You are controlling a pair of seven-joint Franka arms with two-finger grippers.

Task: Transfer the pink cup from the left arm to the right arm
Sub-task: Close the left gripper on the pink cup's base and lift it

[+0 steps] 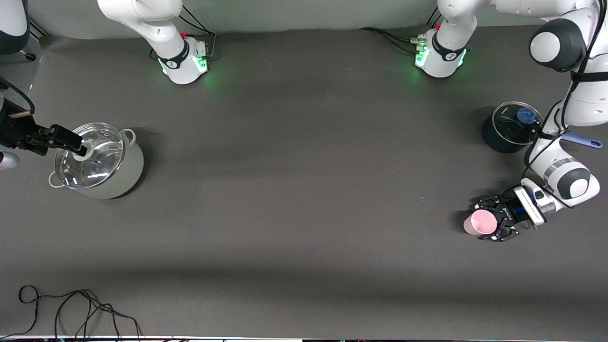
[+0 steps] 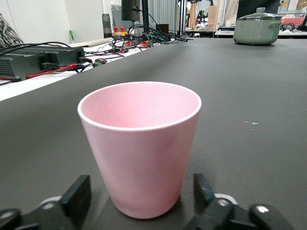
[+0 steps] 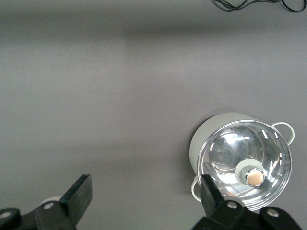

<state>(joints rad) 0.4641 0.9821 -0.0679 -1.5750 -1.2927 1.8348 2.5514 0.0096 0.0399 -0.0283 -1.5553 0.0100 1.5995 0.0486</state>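
Plainly, the pink cup (image 1: 480, 222) stands upright on the tabletop (image 1: 304, 213) at the left arm's end, mouth up, which leaves its tapered wall free to be taken from the side. The left claw (image 1: 489, 223) is brought in low and level for just that reason: in the left wrist view its two black fingers (image 2: 76, 196) flank the base of the cup (image 2: 140, 143), one on each side, with a sliver of tabletop showing between each finger and the wall, so the claw is spread around the cup and not yet pinching it. The left arm folds down from its base, elbow high, forearm dropping to a wrist turned flat so the claw points toward the right arm's end of the table, a pose that suits a sideways grasp and, I judge, a later lift toward the middle for the handover. The right claw (image 1: 71, 141) waits over the lidded grey pot (image 1: 97, 160) at the right arm's end, well apart from the cup; its fingers (image 3: 79, 191) stand wide apart and hold nothing, looking straight down on the glass lid (image 3: 244, 165). A dark blue saucepan (image 1: 510, 127) sits near the left arm, farther from the front camera than the cup.
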